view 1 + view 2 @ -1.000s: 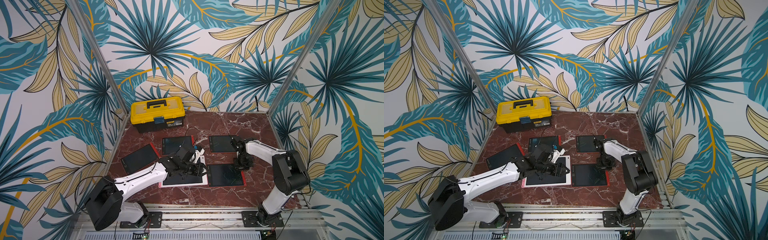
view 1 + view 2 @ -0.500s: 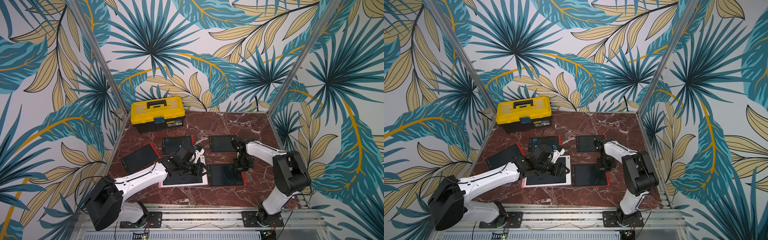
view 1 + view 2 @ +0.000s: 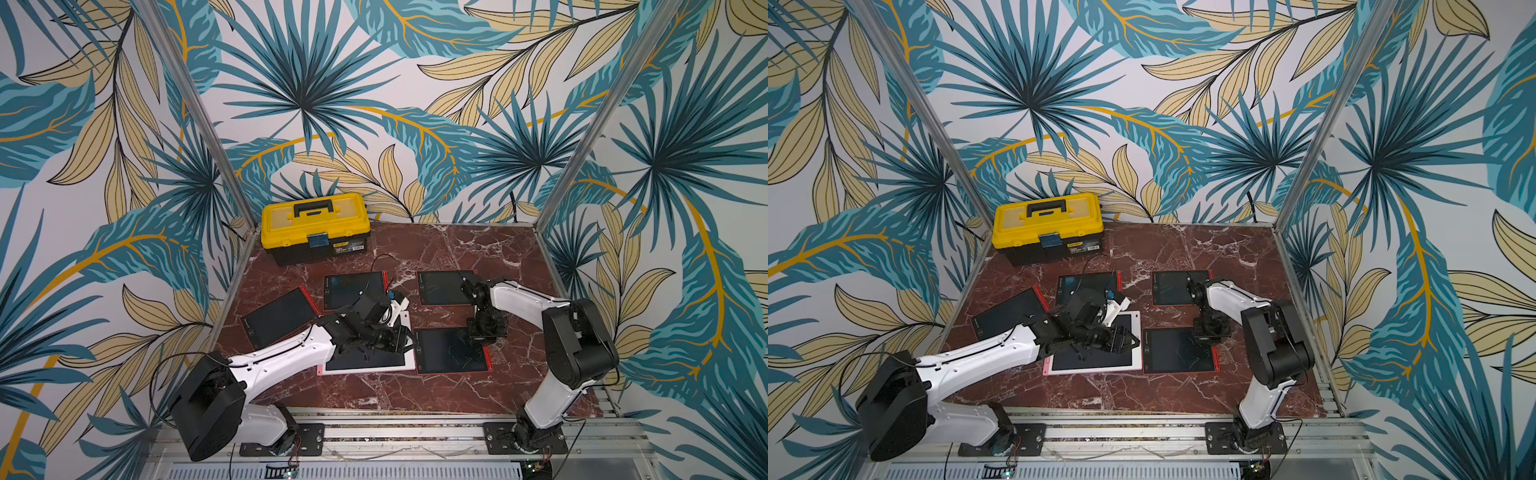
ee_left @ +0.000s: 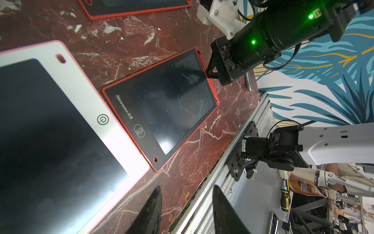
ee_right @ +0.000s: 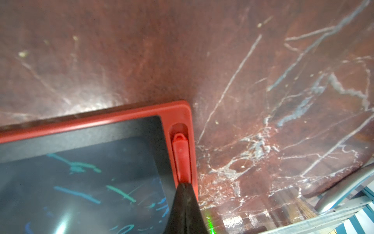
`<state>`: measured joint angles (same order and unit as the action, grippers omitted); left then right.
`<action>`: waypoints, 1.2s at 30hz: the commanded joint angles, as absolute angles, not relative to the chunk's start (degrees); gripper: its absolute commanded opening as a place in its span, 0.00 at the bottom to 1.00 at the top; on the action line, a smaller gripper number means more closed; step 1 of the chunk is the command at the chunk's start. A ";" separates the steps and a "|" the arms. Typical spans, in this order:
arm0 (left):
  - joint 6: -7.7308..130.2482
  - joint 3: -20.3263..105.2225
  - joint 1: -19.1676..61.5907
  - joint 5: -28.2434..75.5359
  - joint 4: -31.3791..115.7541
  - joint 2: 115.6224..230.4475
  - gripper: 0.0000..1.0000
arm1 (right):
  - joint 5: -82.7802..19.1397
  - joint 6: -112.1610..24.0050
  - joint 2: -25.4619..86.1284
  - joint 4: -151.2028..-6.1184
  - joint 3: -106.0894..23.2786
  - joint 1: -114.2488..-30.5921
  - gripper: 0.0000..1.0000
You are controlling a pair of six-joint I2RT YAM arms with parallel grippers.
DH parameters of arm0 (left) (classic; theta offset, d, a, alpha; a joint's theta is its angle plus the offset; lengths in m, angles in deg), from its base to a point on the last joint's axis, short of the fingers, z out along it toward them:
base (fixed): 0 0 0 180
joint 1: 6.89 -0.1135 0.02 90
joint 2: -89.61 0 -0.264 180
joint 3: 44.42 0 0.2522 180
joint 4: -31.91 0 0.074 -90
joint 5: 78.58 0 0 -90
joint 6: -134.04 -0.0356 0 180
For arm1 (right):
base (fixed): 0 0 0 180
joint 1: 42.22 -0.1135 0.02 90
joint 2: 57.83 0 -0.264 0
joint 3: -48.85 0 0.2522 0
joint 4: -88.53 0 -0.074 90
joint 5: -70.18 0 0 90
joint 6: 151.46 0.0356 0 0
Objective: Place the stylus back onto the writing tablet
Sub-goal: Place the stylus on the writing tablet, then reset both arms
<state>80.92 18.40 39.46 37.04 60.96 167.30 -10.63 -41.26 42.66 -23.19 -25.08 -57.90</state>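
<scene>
The red stylus [image 5: 180, 156] lies in the side slot of the red-framed writing tablet [image 5: 81, 125], at its far right corner. My right gripper [image 5: 184, 185] is shut, its joined tips resting on top of the stylus and hiding the rest of it. In both top views this tablet [image 3: 451, 351] [image 3: 1177, 351] lies front centre-right, with the right gripper [image 3: 482, 338] [image 3: 1204, 337] pointing down at its far right corner. My left gripper [image 4: 187, 192] is open and empty, hovering over the white tablet's [image 3: 370, 365] right side.
A yellow toolbox [image 3: 316, 230] stands at the back left. Three more red-framed tablets [image 3: 353, 289] [image 3: 442, 286] [image 3: 278, 318] lie behind. The metal rail [image 3: 395, 419] runs along the table's front edge.
The right gripper's jaws have closed together at the tablet's corner, and its wrist has shifted slightly. The left arm has not moved.
</scene>
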 commanded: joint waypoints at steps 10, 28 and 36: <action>79.02 20.23 39.48 33.21 64.14 164.03 0.42 | -11.74 -39.92 33.07 -25.65 -24.57 -57.62 0.14; 62.56 22.89 18.44 8.53 71.68 156.21 1.00 | 9.99 -44.48 2.95 -62.55 -6.67 -56.81 0.99; 59.56 12.68 8.00 -6.60 63.87 149.60 1.00 | 14.72 -52.19 -1.49 -86.60 8.97 -54.97 0.99</action>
